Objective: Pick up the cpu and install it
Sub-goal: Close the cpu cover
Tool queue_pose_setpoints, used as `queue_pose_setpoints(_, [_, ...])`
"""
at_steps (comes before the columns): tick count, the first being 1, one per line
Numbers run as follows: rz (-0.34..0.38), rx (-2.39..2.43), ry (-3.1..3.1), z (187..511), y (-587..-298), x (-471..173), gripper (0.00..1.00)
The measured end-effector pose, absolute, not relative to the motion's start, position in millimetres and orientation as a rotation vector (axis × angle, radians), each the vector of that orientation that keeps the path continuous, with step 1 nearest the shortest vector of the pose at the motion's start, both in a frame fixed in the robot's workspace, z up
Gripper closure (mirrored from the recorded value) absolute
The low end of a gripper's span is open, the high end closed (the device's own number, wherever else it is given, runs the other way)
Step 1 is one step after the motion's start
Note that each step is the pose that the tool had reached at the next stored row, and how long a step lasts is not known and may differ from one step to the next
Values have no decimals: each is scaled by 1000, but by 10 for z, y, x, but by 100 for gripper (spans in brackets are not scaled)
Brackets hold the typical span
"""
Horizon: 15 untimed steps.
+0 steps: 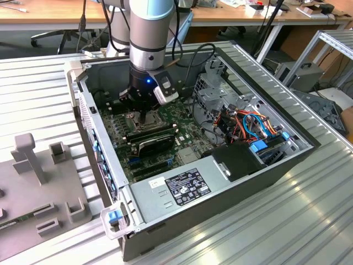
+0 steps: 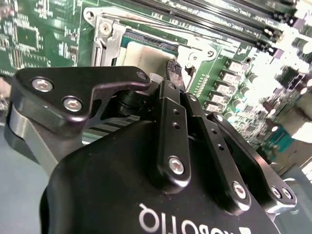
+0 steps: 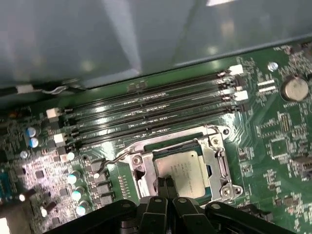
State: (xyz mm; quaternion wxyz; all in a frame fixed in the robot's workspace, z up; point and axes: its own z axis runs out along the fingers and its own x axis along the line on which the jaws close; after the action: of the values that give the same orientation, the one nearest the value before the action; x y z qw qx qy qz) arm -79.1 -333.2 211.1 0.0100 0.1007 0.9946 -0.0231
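Observation:
The cpu (image 3: pixel 186 168), a small silver-grey square chip, lies flat inside the open metal socket frame (image 3: pixel 222 168) on the green motherboard, slightly askew. My gripper (image 3: pixel 165 185) is low over the socket. Its two black fingertips are pressed together and rest at the chip's near edge, with nothing between them. In the second wrist view the gripper (image 2: pixel 173 73) tapers down to the cpu (image 2: pixel 144 52) inside the frame. In the exterior view the gripper (image 1: pixel 144 115) reaches down into the open computer case (image 1: pixel 231 187), and the socket shows around the fingertips.
Long black memory slots (image 3: pixel 151 109) run beside the socket, and a thin wire lever (image 3: pixel 117 157) sticks out from it. A black card (image 1: pixel 155 141), the power supply (image 1: pixel 185 187) and a cable bundle (image 1: pixel 248 124) fill the case. Grey fixture blocks (image 1: pixel 33 160) stand at the exterior view's left.

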Motion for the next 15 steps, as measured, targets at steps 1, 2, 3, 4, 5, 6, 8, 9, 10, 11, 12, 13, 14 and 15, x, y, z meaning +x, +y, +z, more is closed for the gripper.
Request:
queue_pose_setpoints(1, [-72,284,3107,2111,-3332,-791,89])
queue_pose_setpoints(2, [-71,255,3109,2111,-3332,-791,89])
queue_pose_setpoints(3, [-71,222,3111,2111,-3332,-791,89])
queue_pose_setpoints(4, [-70,192,3113,2111,-3332,-791,89])
queue_pose_setpoints(5, [-70,156,3115,2111,-3332,-791,89])
queue_pose_setpoints(6, [-69,118,3116,2111,-3332,-791,89])
queue_pose_setpoints(8, [-65,3,3116,2111,-3332,-790,89])
queue_pose_setpoints(9, [-65,3,3117,2115,-3332,-790,89])
queue_pose_setpoints(10, [-65,3,3117,2134,-3332,-790,89])
queue_pose_setpoints(11, [-64,2,3117,2154,-3332,-789,89])
queue_pose_setpoints(12, [-63,2,3117,2170,-3332,-789,89])
queue_pose_setpoints(13, [-62,3,3116,2178,-3332,-792,89])
queue_pose_setpoints(14, [-60,2,3117,2179,-3332,-813,89])
queue_pose_setpoints(15, [-59,3,3116,2179,-3332,-860,89])
